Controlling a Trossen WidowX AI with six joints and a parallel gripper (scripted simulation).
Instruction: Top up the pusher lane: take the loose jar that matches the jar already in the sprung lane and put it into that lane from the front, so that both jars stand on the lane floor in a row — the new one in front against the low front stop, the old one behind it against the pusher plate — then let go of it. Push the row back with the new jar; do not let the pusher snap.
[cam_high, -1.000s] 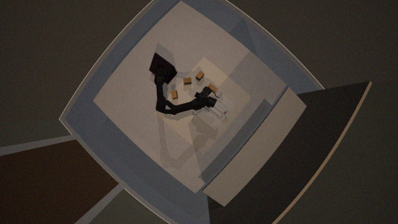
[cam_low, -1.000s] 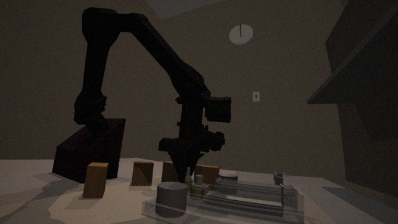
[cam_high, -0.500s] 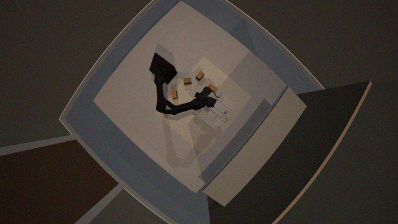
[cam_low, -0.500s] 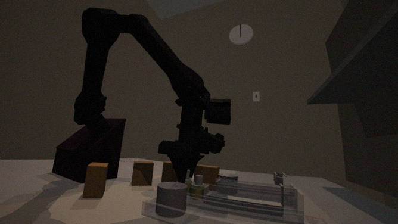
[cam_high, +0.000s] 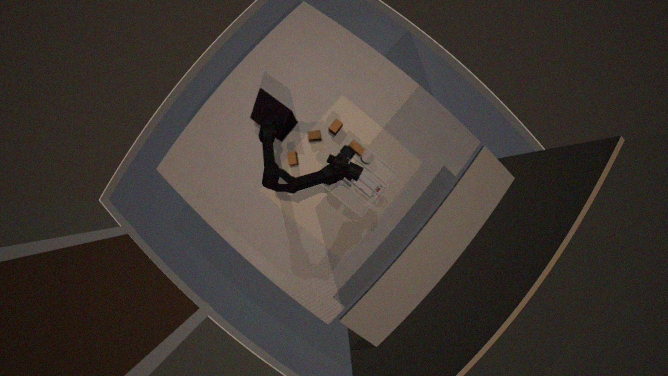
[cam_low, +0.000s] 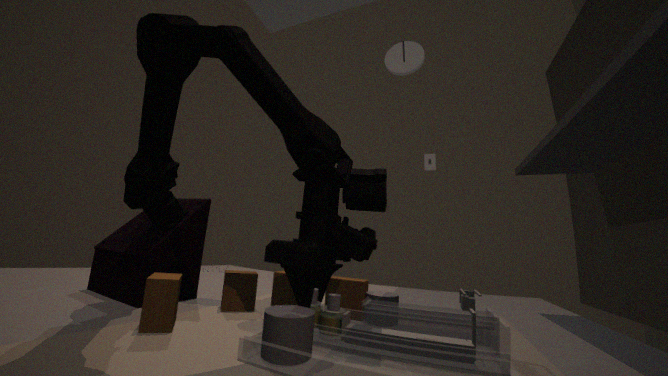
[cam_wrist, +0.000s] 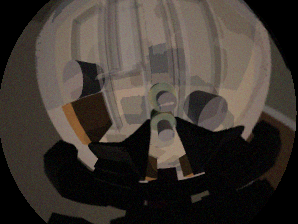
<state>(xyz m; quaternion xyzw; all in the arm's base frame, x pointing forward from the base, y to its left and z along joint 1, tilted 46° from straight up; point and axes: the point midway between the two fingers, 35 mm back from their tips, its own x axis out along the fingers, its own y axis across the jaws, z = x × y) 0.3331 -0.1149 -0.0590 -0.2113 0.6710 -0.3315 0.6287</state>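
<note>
My gripper (cam_low: 311, 303) (cam_wrist: 162, 120) points down at the lane's front end and is shut on a small yellow-green jar with a grey cap (cam_wrist: 165, 133). A matching jar (cam_low: 330, 321) (cam_wrist: 164, 98) stands directly beyond it in the middle lane, in line with it; the two look close together or touching in the wrist view. The clear lane rack (cam_high: 388, 172) (cam_low: 502, 345) runs away from the gripper. Whether the held jar's base is on the lane floor is hidden, as is the low front stop. The pusher plate is not clearly distinguishable behind the lane jar.
Wide grey cylinders stand in the side lanes, one on the left (cam_high: 366, 158) (cam_low: 382, 311) (cam_wrist: 82, 80), another on the right (cam_low: 287, 335) (cam_wrist: 207, 109). An orange block (cam_high: 356, 147) (cam_wrist: 95, 117) is near the left lane's front. Other blocks (cam_high: 292, 158) (cam_low: 160, 302) stand towards the arm's base.
</note>
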